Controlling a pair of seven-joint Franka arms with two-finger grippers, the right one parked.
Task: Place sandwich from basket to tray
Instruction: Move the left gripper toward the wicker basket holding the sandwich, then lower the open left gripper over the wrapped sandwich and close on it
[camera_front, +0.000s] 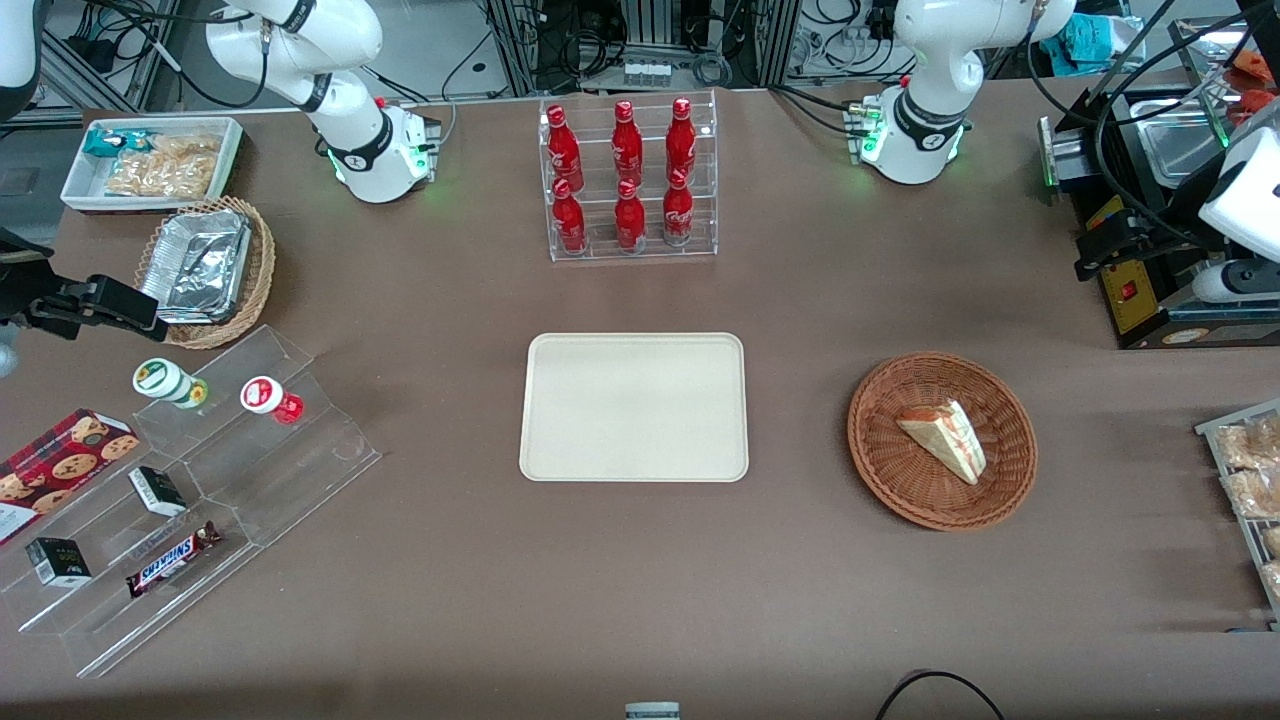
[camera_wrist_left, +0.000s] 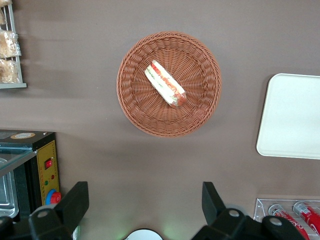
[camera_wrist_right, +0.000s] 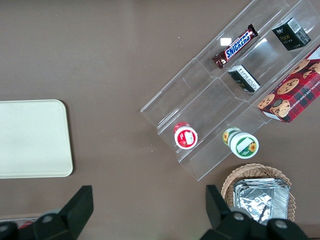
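Observation:
The sandwich (camera_front: 945, 438), a pale bread wedge with red and green filling, lies in the round reddish-brown wicker basket (camera_front: 880, 400). The cream-beige tray (camera_front: 634, 407) sits bare beside the basket, toward the parked arm's end. My left gripper (camera_front: 1100, 248) hangs high above the table, farther from the front camera than the basket and toward the working arm's end. In the left wrist view the gripper (camera_wrist_left: 144, 202) is open and empty, well apart from the sandwich (camera_wrist_left: 165, 84), the basket (camera_wrist_left: 135, 100) and the tray (camera_wrist_left: 292, 115).
A clear rack of red bottles (camera_front: 630, 180) stands farther back than the tray. A black appliance (camera_front: 1150, 290) and a wire rack of bagged pastries (camera_front: 1250, 470) sit at the working arm's end. A clear stepped shelf (camera_front: 200, 480) and a tan basket of foil trays (camera_front: 205, 270) sit at the parked arm's end.

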